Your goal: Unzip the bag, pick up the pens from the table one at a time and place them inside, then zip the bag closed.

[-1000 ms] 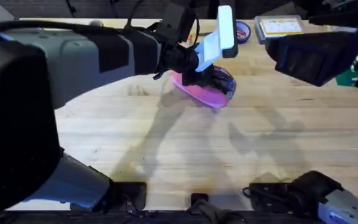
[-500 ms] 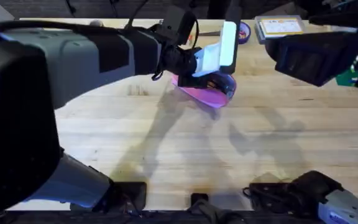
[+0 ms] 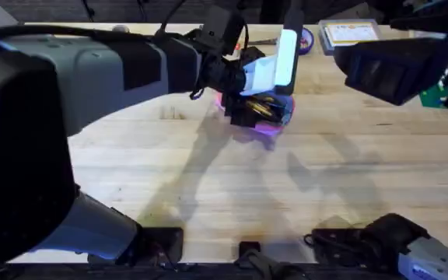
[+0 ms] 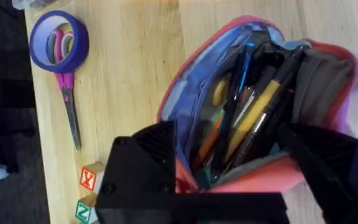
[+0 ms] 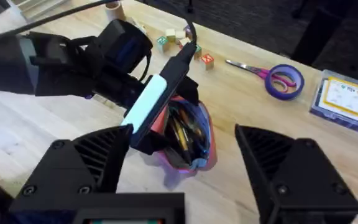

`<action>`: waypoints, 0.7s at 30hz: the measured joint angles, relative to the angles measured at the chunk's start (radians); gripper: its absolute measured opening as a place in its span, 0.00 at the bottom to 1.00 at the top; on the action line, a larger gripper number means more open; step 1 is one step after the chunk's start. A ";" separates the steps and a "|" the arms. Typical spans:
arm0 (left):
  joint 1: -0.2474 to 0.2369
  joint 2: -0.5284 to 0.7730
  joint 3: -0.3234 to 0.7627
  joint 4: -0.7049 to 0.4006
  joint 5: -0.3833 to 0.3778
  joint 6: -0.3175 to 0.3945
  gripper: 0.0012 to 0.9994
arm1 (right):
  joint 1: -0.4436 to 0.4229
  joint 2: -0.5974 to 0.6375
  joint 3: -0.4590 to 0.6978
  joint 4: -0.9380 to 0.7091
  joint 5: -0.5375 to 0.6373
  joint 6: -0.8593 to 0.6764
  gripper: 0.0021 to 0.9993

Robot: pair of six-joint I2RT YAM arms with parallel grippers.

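The bright-pink bag (image 3: 269, 115) lies unzipped on the table (image 3: 208, 179), its mouth gaping. Several pens (image 4: 253, 118) lie inside against the blue lining, one black and one yellow. My left gripper (image 4: 225, 134) straddles the bag's (image 4: 194, 87) near end, its black fingers (image 4: 142, 174) wide apart. In the right wrist view the bag (image 5: 197, 158) sits tipped up with the pens (image 5: 182, 134) showing. My right gripper (image 5: 184, 132) hovers open away from it, holding nothing. The right arm (image 3: 395, 66) shows large and dark at the upper right.
Pink-handled scissors (image 4: 67, 93) lie threaded through a purple tape roll (image 4: 58, 43) behind the bag. A clear box with a blue lid (image 3: 351, 33) stands at the back right. Letter blocks (image 4: 89, 180) sit near the far edge. Bare tabletop stretches toward the front.
The bag has tipped from lying flat with its pink side up to mouth-up, showing the pens. The left gripper has stayed at the bag. The right arm has not moved.
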 joint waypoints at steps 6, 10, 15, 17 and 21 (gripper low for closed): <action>0.000 0.000 0.000 0.000 0.000 0.000 0.99 | 0.000 0.000 0.000 0.000 0.003 0.000 1.00; 0.000 0.000 0.000 0.003 0.000 -0.001 0.99 | 0.000 0.000 0.000 0.000 0.003 0.000 1.00; 0.000 -0.021 0.005 -0.002 -0.003 -0.041 0.99 | 0.000 0.000 0.000 0.000 0.003 0.000 1.00; 0.003 -0.056 0.005 -0.005 -0.003 -0.070 0.99 | 0.000 0.000 0.000 0.000 0.003 0.000 1.00; 0.021 -0.150 0.011 -0.005 -0.003 -0.137 0.99 | 0.000 0.000 0.000 -0.004 0.003 0.000 1.00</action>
